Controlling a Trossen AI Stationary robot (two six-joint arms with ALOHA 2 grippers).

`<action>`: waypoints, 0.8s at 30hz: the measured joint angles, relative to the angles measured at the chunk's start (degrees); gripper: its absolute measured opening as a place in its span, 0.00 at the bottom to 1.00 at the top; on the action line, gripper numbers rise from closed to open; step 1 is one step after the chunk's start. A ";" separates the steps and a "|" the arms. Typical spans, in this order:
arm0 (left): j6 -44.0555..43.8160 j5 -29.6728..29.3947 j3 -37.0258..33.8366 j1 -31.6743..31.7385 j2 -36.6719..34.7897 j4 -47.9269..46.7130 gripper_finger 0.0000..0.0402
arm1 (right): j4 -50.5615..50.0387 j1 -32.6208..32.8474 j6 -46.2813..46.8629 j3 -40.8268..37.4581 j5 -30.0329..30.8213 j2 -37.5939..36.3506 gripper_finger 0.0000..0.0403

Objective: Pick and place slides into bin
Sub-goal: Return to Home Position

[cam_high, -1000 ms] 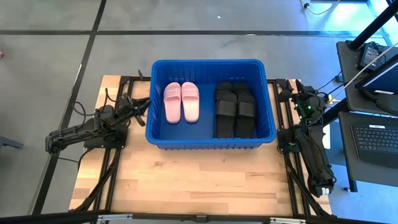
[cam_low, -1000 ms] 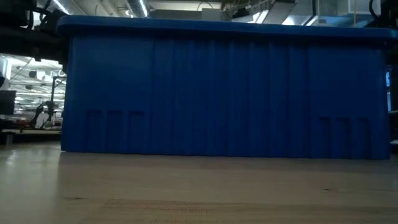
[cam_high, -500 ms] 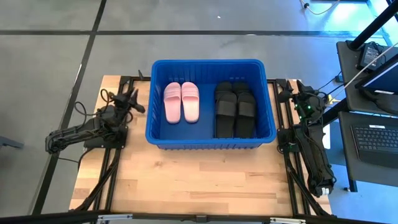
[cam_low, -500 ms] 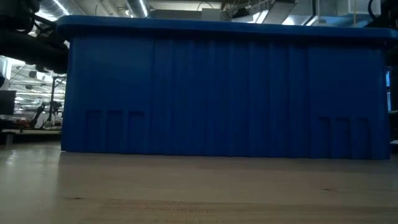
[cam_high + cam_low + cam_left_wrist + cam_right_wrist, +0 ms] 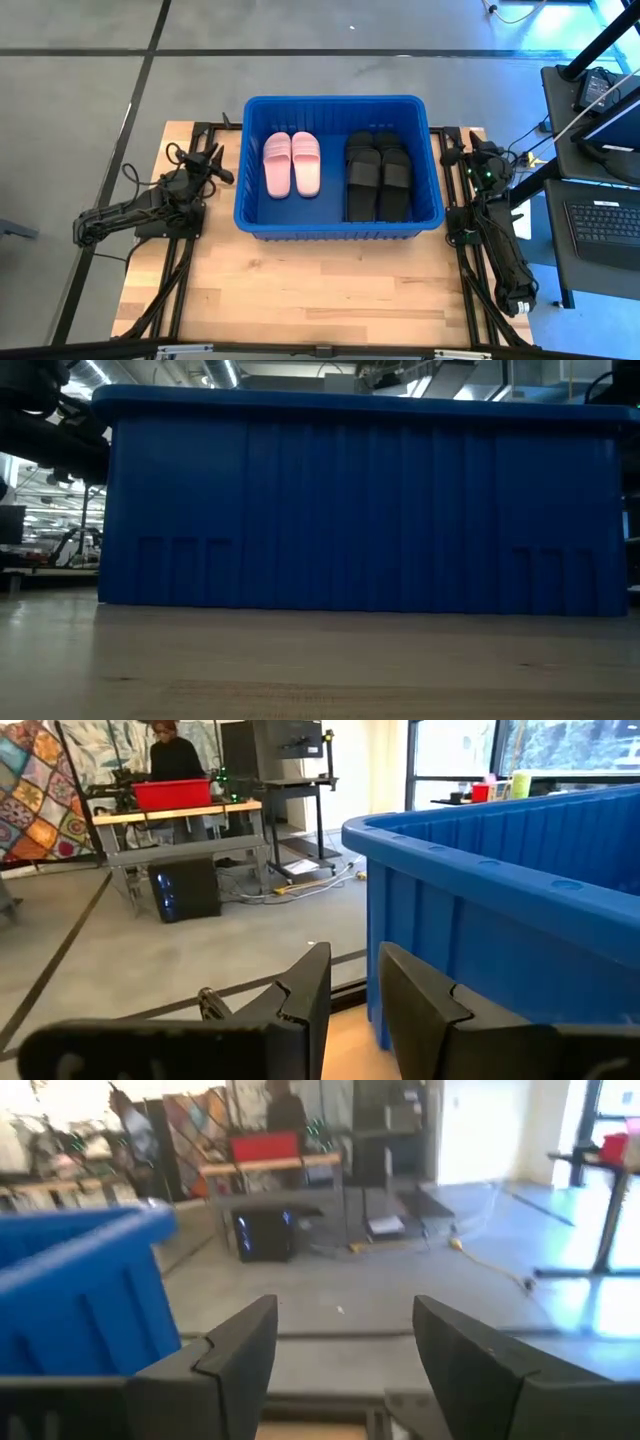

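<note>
All the slides I can see are in the blue bin (image 5: 340,230), which stands at the back middle of the wooden counter (image 5: 320,290). The pink slides (image 5: 292,165) lie side by side in its left half, flat, with their straps up. The black slides (image 5: 378,176) are packed close in the right half, and some lie partly over others. I see no slide out on the counter.

The left claw (image 5: 355,995) is outside the bin, just by its left wall. Its two fingers are only a little apart and hold nothing. The right claw (image 5: 345,1350) is outside the right wall, spread wide and empty too.

I think the job is as good as done.

If a slide had to be lifted, I guess it would be light, bendy and a bit squashy. The wide strap looks like the best place to pinch, or else the side edge of the sole. The black ones lie tight, so one could drag its neighbour along.
</note>
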 joint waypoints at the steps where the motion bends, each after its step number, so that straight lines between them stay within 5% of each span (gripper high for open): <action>1: 0.01 0.06 0.00 -0.03 0.00 -0.02 0.21 | 1.37 0.02 0.00 -0.15 -0.48 -0.03 0.58; 24: 1.81 0.16 0.00 -0.04 0.00 -0.12 0.21 | 0.06 0.02 -3.24 -0.24 -0.84 -0.17 0.58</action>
